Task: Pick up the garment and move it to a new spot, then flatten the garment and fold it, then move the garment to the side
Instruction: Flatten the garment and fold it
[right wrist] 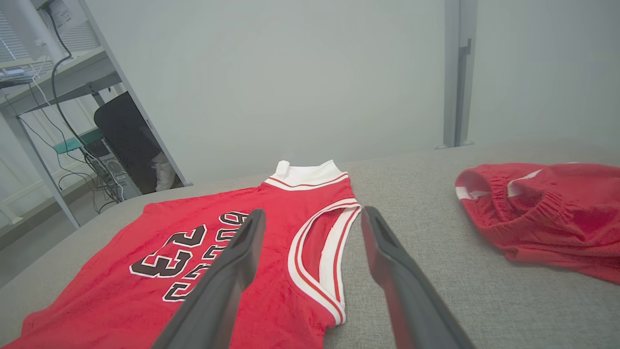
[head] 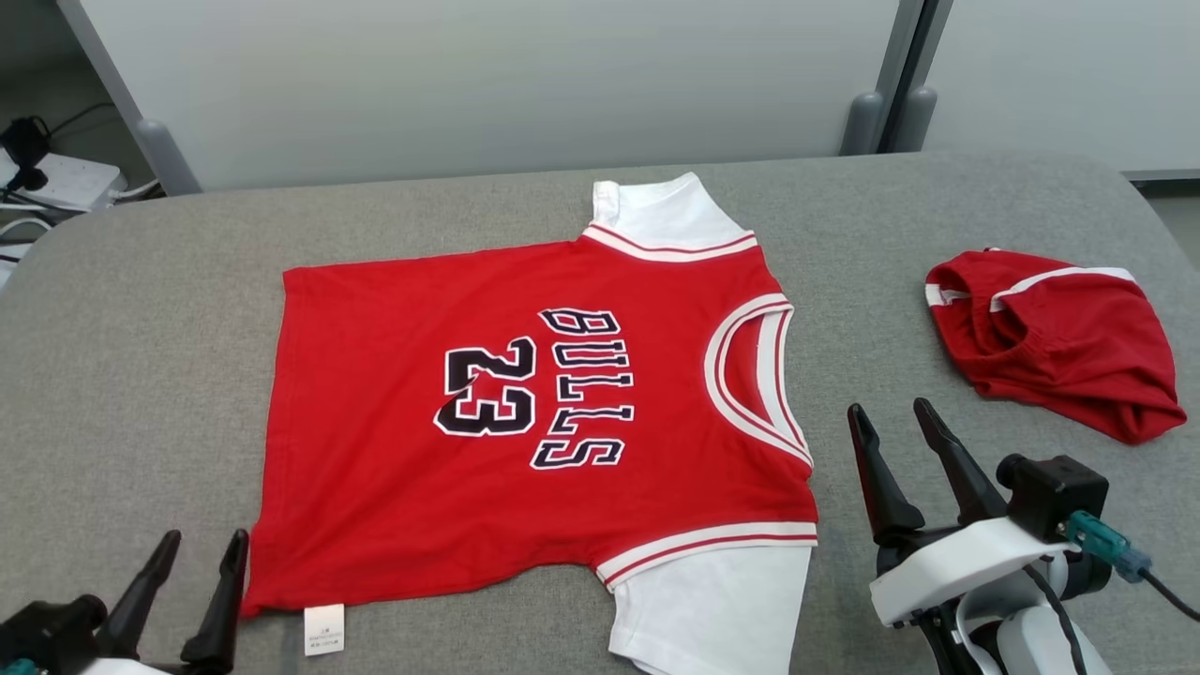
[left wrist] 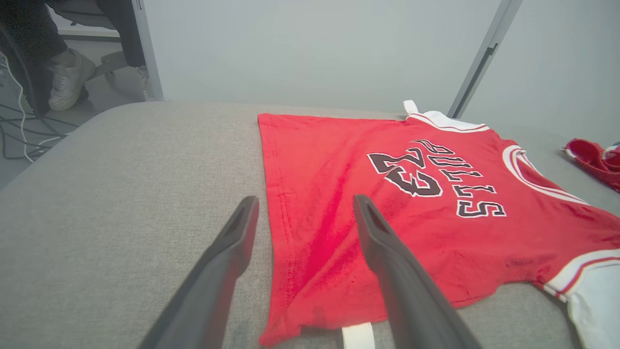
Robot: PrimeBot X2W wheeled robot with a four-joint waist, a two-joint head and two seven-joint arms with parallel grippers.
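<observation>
The jersey [head: 375, 422] is red with white sleeves, white-and-red trim and a black "BULLS 23" print, and it lies spread flat, print up, in the middle of the grey table [head: 141, 375]. Its long axis runs side to side: the neck opening points to the robot's right toward the crumpled red shorts [head: 1055, 337], the hem points left, and one sleeve points away and the other toward the robot. The left gripper [head: 206, 536] hovers just beside the near hem corner and the right gripper [head: 889, 408] just beside the neckline, both with fingers spread and holding nothing.
</observation>
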